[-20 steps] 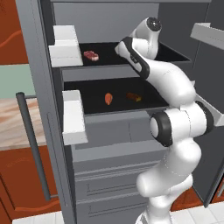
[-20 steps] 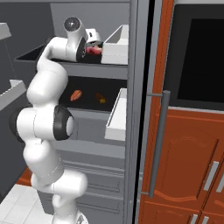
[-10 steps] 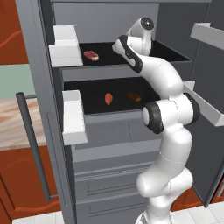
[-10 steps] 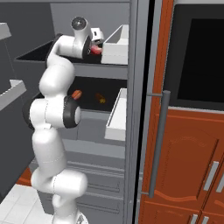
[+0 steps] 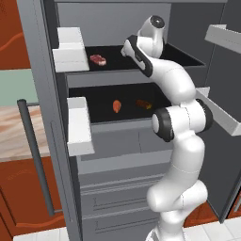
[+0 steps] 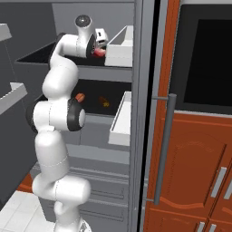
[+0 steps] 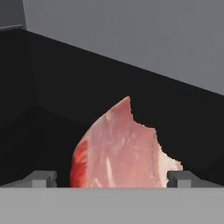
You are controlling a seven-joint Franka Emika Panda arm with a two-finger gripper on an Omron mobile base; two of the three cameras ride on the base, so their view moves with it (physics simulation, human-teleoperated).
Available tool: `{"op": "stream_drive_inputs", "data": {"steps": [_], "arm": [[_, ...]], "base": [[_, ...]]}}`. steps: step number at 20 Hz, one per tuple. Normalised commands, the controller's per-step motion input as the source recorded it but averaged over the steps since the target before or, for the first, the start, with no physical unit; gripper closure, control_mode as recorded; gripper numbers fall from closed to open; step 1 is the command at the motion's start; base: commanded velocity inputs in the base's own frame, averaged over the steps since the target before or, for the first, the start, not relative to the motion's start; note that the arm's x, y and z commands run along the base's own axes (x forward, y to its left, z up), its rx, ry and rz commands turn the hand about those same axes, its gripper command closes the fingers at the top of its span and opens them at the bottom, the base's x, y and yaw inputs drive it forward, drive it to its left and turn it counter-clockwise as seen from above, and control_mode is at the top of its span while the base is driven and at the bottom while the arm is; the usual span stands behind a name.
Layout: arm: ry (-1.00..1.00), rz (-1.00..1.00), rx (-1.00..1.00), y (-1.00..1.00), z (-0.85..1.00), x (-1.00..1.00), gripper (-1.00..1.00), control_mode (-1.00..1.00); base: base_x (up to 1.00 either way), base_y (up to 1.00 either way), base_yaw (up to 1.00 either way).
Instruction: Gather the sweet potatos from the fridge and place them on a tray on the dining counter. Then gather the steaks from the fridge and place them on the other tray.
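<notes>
Along the left of the left base view stood the open door of the fridge (image 5: 44,94), flat matte grey with a long round bar handle and pale boxy door bins. Next to the right, on the dark upper shelf, lay a steak (image 5: 98,60), a small flat slab of pink flesh with pale marbling and a redder edge. Below it, on the lower black shelf, sat two sweet potatos: one (image 5: 116,106) a smooth orange-red oblong lump, the other (image 5: 143,103) darker and lying lengthwise nearby, a little apart from the first. Further right the glossy white arm curved up and over into the upper shelf, its hand at a second steak, hidden behind the arm in this view. From the hand view the gripper (image 7: 112,178) was spread wide, its two small grey tips flanking the steak (image 7: 124,151) on either side without visibly touching it; the slab looked soft, irregular and ragged along its upper edge. Judging by this, the step in hand was reaching for a steak, though sweet potatos were left in the fridge while the task puts them first. The next move would seem to call for easing forward until the tips straddle the slab, then closing gently on its thin, probably slippery body before lifting it clear of the shelf.
</notes>
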Motion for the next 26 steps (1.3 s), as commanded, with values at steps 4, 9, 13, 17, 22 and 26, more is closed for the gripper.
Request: {"op": "stream_drive_inputs", "data": {"steps": [4, 9, 13, 17, 22, 26], "arm": [[-0.01, 0.00, -0.03, 0.00, -0.35, 0.14, -1.00, -1.00], [0.00, 0.01, -0.04, 0.00, -0.30, 0.05, 1.00, -1.00], [0.00, 0.00, 0.00, 0.00, 0.00, 0.00, 1.00, -1.00], [-0.08, 0.00, 0.00, 0.00, 0.05, -0.21, 1.00, -1.00], [-0.21, 0.02, -0.04, 0.00, 0.10, -0.89, 1.00, -1.00], [-0.12, 0.00, -0.01, 0.00, 0.00, -0.99, 1.00, -1.00]], "base": [[0.00, 0.00, 0.00], [0.00, 0.00, 0.00], [0.00, 0.00, 0.00], [0.00, 0.00, 0.00], [0.00, 0.00, 0.00], [0.00, 0.00, 0.00]]}}
